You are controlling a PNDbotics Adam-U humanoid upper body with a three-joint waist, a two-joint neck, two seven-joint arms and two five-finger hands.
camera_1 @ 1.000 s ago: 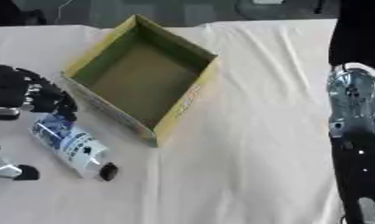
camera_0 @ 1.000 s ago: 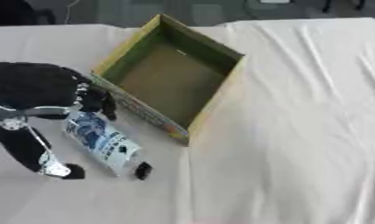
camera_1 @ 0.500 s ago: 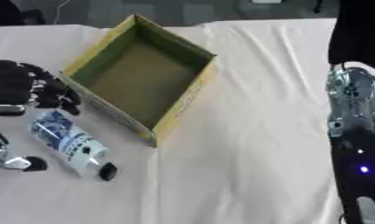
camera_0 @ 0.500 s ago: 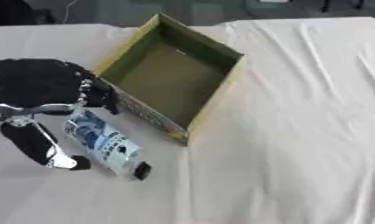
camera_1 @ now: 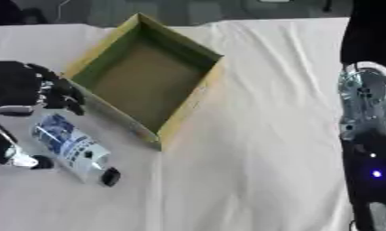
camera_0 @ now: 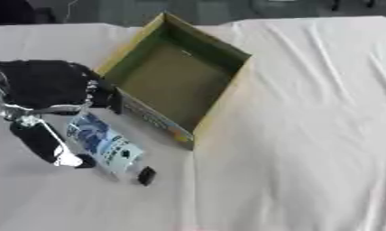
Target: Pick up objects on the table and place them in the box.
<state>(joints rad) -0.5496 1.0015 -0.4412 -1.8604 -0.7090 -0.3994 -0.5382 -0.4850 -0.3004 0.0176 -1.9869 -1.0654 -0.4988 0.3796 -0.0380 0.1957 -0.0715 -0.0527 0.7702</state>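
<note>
A blue-and-white labelled bottle (camera_0: 104,143) lies on its side on the white cloth, its black cap (camera_0: 146,175) pointing toward me. My black left hand (camera_0: 44,85) is over the bottle's far end. Its fingers (camera_0: 104,94) curl down by the bottle's base, and its thumb (camera_0: 44,143) stretches along the bottle's left side, spread wide. The bottle rests on the table. An open yellow-green cardboard box (camera_0: 155,121) stands just right of the hand with nothing in it. My right arm (camera_1: 365,135) shows along the right edge of the right eye view, far from the box.
White cloth (camera_0: 306,135) covers the table, with folds to the right of the box. The table's far edge runs just behind the box. A dark area lies beyond it.
My left hand has shifted a little toward the far side, and its thumb has drawn in closer to the bottle's left side. Bottle, box and right arm stay put.
</note>
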